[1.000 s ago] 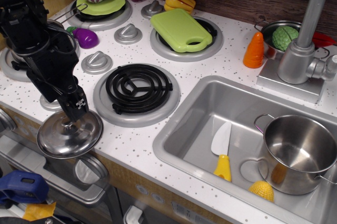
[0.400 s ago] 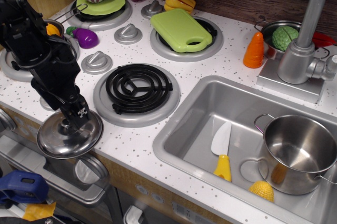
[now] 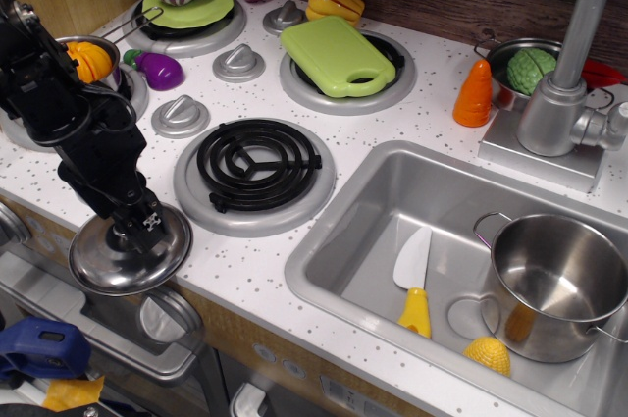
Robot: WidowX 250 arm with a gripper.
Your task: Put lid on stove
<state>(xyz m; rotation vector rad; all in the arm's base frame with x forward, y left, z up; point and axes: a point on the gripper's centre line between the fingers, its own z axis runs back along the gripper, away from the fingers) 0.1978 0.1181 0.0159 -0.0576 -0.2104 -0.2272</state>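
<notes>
One shiny domed lid point(image 3: 130, 254) at counter edge, gripper point(image 3: 137, 229) pinching its knob (mostly hidden), stove point(image 3: 257, 166) beside it.

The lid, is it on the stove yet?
No. The lid sits at the counter's front edge under the hand, left of the bare stove.

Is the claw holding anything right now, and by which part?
The claw sits on the centre knob of the shiny round domed steel lid, but an actual grip cannot be told from this view.

The lid point(image 3: 130, 251) sits at the counter's front-left edge, left of the stove point(image 3: 257, 174), with the sink point(image 3: 373, 203) to the right.
</notes>
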